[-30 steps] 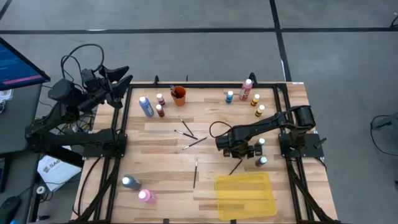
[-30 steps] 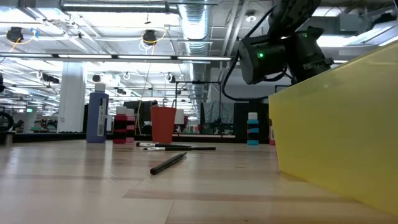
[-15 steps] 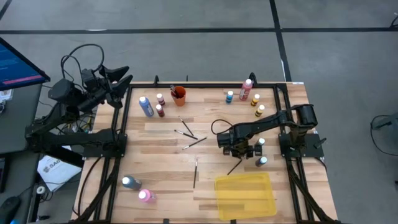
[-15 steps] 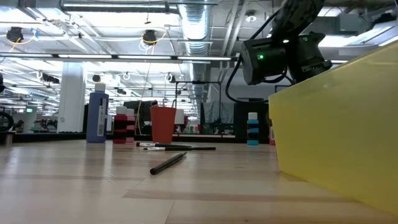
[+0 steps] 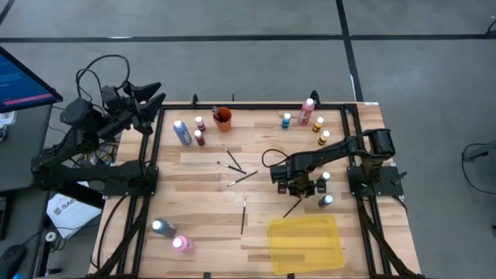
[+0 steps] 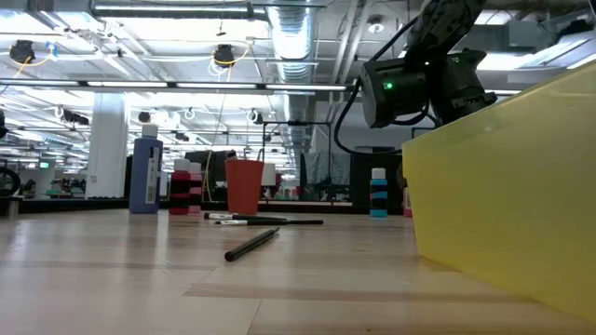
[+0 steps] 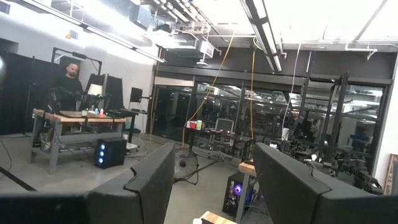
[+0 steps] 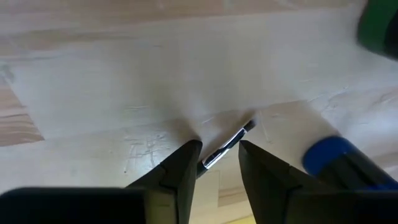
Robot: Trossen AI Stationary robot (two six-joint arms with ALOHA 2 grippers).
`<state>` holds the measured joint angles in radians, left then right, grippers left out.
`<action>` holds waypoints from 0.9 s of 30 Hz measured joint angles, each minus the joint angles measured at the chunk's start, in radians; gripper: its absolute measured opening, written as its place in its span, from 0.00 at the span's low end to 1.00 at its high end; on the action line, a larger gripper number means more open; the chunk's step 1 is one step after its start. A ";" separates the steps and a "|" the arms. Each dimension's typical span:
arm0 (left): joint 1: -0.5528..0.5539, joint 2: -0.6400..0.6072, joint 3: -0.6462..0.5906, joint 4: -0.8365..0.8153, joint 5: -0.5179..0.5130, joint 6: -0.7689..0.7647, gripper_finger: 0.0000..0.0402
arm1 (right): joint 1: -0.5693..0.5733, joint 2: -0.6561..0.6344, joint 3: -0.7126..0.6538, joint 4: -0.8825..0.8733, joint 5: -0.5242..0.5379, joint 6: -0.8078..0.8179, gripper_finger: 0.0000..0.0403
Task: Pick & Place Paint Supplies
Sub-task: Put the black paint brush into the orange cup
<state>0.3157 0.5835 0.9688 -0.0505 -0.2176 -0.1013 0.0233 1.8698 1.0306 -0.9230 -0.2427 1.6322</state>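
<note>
My right gripper (image 5: 294,187) is open, low over the table near its right side. In the right wrist view its fingertips (image 8: 219,149) stand on either side of a thin dark paintbrush (image 8: 228,147) that lies flat on the wood (image 5: 293,206); I cannot tell whether they touch it. A blue bottle (image 8: 336,159) and a green one (image 8: 380,25) stand close by. More brushes (image 5: 232,164) lie mid-table. My left gripper (image 7: 211,171) is open and empty, parked off the table's far left corner (image 5: 147,99).
The yellow tray (image 5: 304,243) lies at the near right; in the low view its wall (image 6: 503,205) hides my right gripper. The orange cup (image 5: 223,118) and several bottles (image 5: 183,133) stand along the far edge. Two bottles (image 5: 170,235) stand at the near left.
My right gripper has shifted a little toward the table's far edge, staying low over the brush.
</note>
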 joint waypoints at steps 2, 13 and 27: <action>0.000 0.000 0.000 0.000 0.000 0.000 0.53 | -0.004 0.000 0.005 0.000 0.002 -0.031 0.30; 0.000 0.000 0.000 0.000 0.002 0.045 0.53 | 0.002 -0.057 0.080 -0.061 0.205 -0.012 0.29; 0.000 0.000 0.000 0.002 0.003 0.045 0.53 | 0.123 -0.078 0.041 -0.082 0.120 0.238 0.29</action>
<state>0.3155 0.5835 0.9688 -0.0488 -0.2142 -0.0566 0.1465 1.7918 1.0713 -1.0054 -0.1224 1.8699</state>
